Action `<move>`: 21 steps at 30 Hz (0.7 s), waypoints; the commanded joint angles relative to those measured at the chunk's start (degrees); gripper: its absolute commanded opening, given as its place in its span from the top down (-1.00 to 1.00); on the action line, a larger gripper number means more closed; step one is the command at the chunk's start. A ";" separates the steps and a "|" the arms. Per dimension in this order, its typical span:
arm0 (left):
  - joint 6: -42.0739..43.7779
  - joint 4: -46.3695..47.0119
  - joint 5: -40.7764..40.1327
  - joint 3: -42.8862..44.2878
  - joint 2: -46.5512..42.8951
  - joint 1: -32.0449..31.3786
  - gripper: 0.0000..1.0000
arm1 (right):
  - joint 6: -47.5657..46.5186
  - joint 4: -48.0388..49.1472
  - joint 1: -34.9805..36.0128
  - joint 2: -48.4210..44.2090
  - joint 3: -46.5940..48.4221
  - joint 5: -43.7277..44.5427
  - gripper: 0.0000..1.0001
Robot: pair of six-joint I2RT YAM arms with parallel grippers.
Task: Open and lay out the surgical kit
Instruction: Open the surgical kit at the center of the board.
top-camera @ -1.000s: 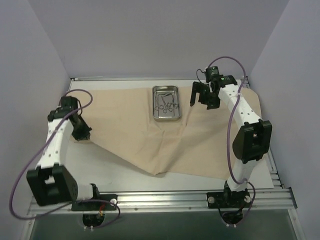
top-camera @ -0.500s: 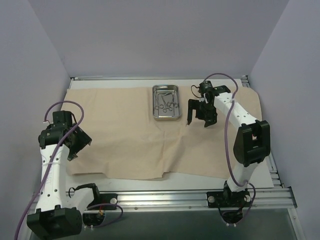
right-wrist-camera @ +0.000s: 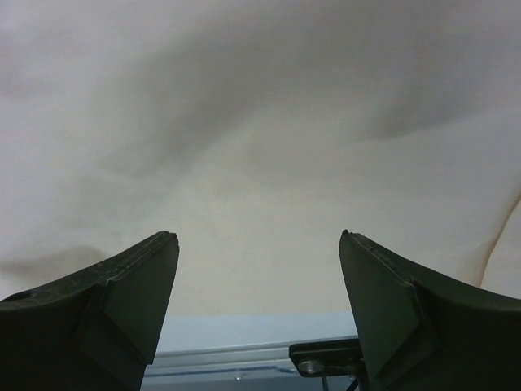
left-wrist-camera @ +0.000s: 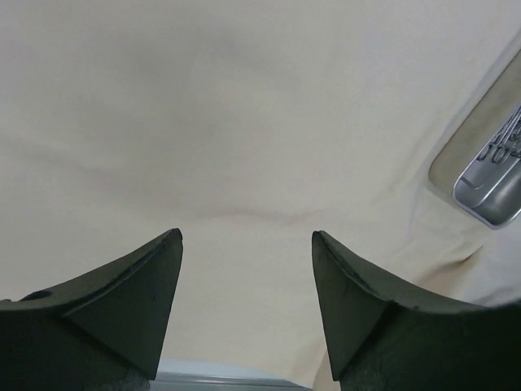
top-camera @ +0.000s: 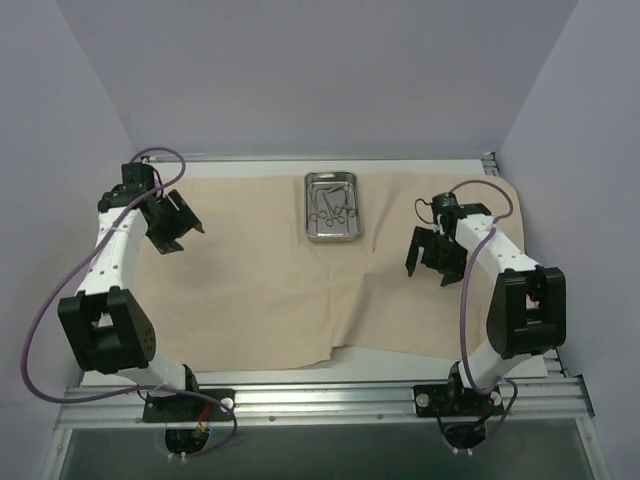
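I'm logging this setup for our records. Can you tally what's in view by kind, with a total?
Beige cloth wrap: 1
Steel tray: 1
Forceps cluster in the tray: 1, single pieces too small to count
Open grippers: 2, the left gripper and the right gripper
Total: 5

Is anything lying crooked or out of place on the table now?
The large beige cloth wrap is not flat: its near edge steps unevenly at the middle, with creases. The small silver forceps lie bunched in the shiny steel tray.
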 commanded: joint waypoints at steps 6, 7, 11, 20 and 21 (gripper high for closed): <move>1.14 4.47 14.12 9.91 27.05 1.10 -0.43 | 1.65 3.14 -15.23 1.72 -9.92 4.81 -0.62; 1.05 4.20 14.21 10.62 28.66 1.28 -0.42 | 1.65 3.14 -16.20 1.81 -10.62 6.73 -0.62; 1.05 2.18 14.21 15.62 35.43 1.63 -0.38 | 4.81 2.17 -19.54 0.06 -13.17 12.11 -0.61; 3.68 -0.45 5.19 20.65 32.05 1.54 -0.41 | 1.57 -1.61 -18.88 0.50 -2.49 10.03 -0.61; 3.77 -0.46 2.72 19.95 30.27 1.72 -0.43 | 1.91 -1.61 -16.75 0.49 -0.97 9.48 -0.61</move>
